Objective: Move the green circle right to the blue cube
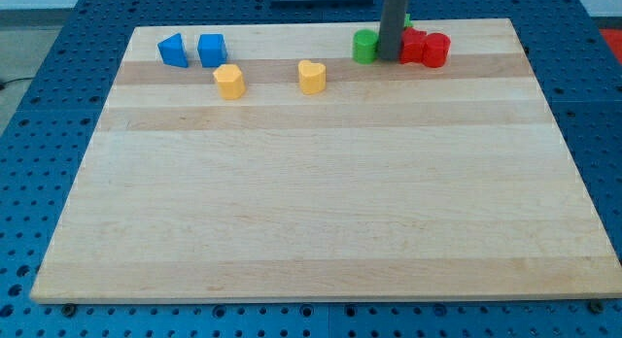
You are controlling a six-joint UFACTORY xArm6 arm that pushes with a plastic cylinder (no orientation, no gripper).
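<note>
The green circle (364, 46) stands near the view's top, right of centre, on the wooden board (321, 202). The blue cube (212, 50) stands far to its left near the board's top left, with a blue triangular block (173, 50) just left of it. My rod comes down from the view's top; my tip (389, 56) rests right beside the green circle, on its right, between it and the red blocks (426, 49). A bit of another green block (407, 22) peeks out behind the rod.
Two yellow blocks stand between the green circle and the blue cube: one (229, 82) just below and right of the cube, a heart-like one (312, 76) further right. The red blocks sit close on my tip's right.
</note>
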